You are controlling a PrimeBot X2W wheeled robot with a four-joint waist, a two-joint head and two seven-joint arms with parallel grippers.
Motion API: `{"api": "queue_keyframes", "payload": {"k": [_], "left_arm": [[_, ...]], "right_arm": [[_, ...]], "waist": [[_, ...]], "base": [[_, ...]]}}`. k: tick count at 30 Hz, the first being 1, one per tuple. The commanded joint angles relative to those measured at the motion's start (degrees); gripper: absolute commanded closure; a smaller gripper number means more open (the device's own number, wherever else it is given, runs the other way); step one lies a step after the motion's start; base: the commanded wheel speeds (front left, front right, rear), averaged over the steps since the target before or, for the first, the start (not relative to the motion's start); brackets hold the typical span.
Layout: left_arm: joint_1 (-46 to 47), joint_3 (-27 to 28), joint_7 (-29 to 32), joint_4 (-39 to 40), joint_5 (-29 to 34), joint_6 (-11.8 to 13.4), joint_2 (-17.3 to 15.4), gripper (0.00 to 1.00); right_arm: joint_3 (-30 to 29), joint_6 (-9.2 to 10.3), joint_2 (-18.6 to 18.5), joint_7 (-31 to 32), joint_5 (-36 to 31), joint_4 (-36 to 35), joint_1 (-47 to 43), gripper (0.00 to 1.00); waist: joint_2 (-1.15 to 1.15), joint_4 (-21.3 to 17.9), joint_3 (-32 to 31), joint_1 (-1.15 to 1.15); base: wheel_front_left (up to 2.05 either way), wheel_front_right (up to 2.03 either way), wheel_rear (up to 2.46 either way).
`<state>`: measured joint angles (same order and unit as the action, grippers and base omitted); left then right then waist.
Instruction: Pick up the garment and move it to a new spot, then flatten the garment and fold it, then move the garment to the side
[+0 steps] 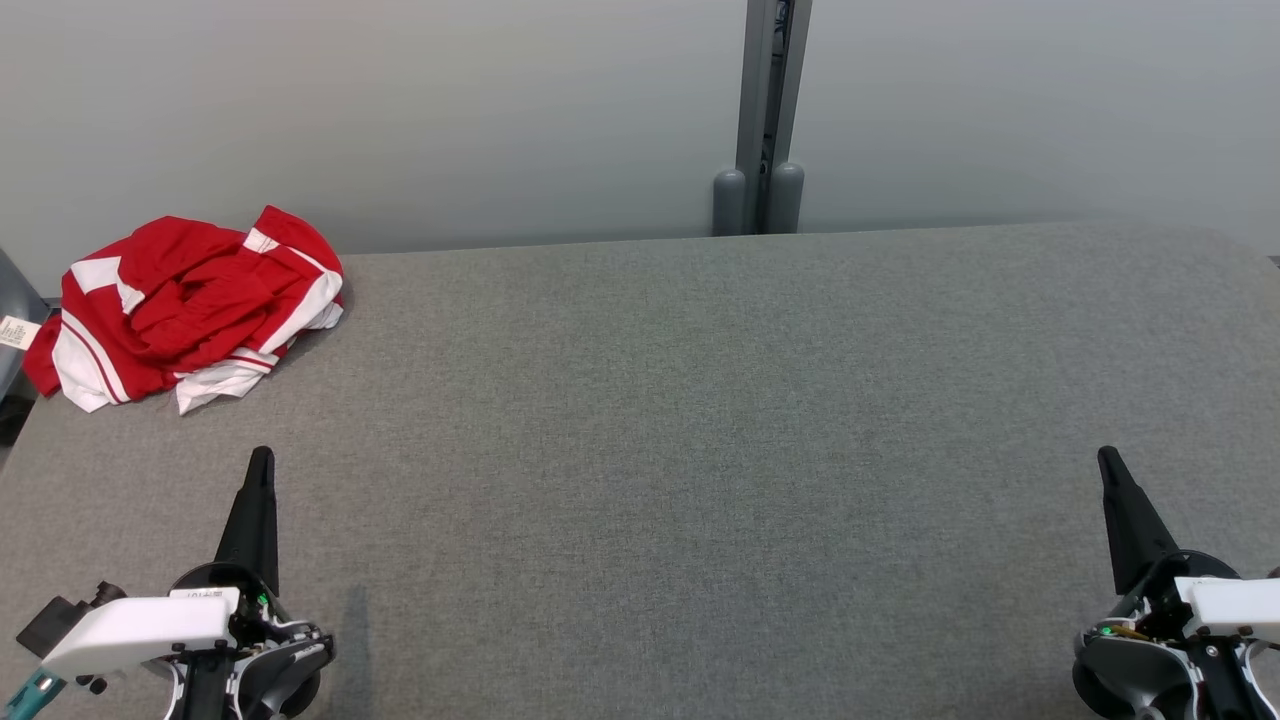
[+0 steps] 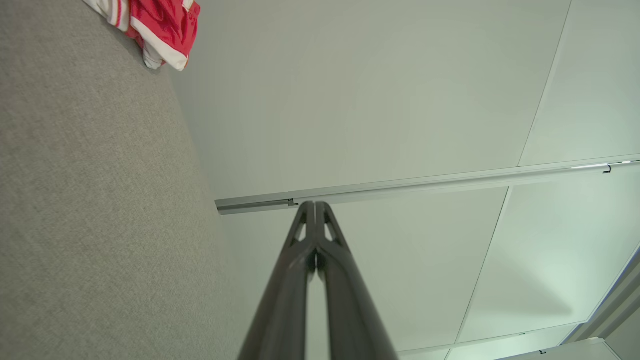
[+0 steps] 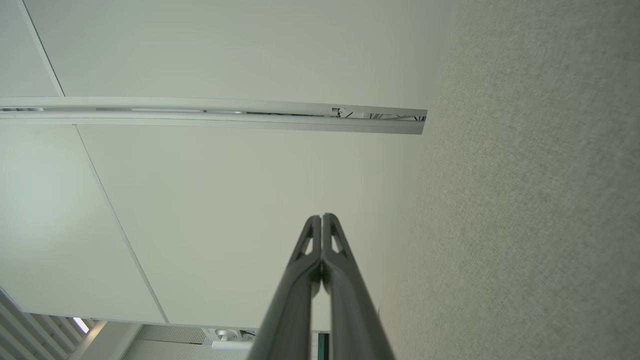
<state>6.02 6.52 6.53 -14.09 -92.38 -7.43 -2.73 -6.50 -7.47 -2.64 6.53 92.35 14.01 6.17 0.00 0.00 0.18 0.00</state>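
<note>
The garment point(image 1: 190, 305) is seen crumpled in a red and white heap at the far left corner of the grey table point(image 1: 700, 400), lying loose on the cloth and not in any bin or basket. The left gripper point(image 1: 262, 462) and right gripper point(image 1: 1108, 460) are parked at the near edge, fingers pressed together on nothing and well apart from the garment. This is judged to be because the pick-up is not yet begun.

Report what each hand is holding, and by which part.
Nothing is held. The left hand and right hand are both shut and empty over the table; the garment lies crumpled at its far left corner, untouched.
</note>
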Motion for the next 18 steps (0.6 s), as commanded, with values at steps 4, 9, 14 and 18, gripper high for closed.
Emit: {"api": "queue_keyframes", "payload": {"k": [4, 9, 14, 18], "left_arm": [[0.50, 0.14, 0.17, 0.16, -0.08, -0.23, -0.29, 1.00], [0.50, 0.14, 0.17, 0.16, -0.08, -0.23, -0.29, 1.00], [-0.49, -0.11, -0.04, -0.72, 0.01, 0.01, 0.23, 0.00], [-1.61, -0.72, -0.47, -1.59, 0.09, 0.02, 0.57, 0.00]], "right_arm": [[-0.05, -0.05, -0.48, 0.18, 0.15, 0.10, 0.25, 1.00], [-0.05, -0.05, -0.48, 0.18, 0.15, 0.10, 0.25, 1.00], [0.07, 0.01, 0.35, -0.04, 0.00, 0.63, -0.52, 0.00], [0.44, 0.07, 0.73, -0.46, -0.04, 1.60, -1.58, 0.00]], "waist": [[0.00, 0.00, 0.00, 0.00], [0.00, 0.00, 0.00, 0.00], [0.00, 0.00, 0.00, 0.00], [0.00, 0.00, -0.06, 0.00]], "base": [[0.00, 0.00, 0.00], [0.00, 0.00, 0.00], [0.00, 0.00, 0.00], [0.00, 0.00, 0.00]]}}
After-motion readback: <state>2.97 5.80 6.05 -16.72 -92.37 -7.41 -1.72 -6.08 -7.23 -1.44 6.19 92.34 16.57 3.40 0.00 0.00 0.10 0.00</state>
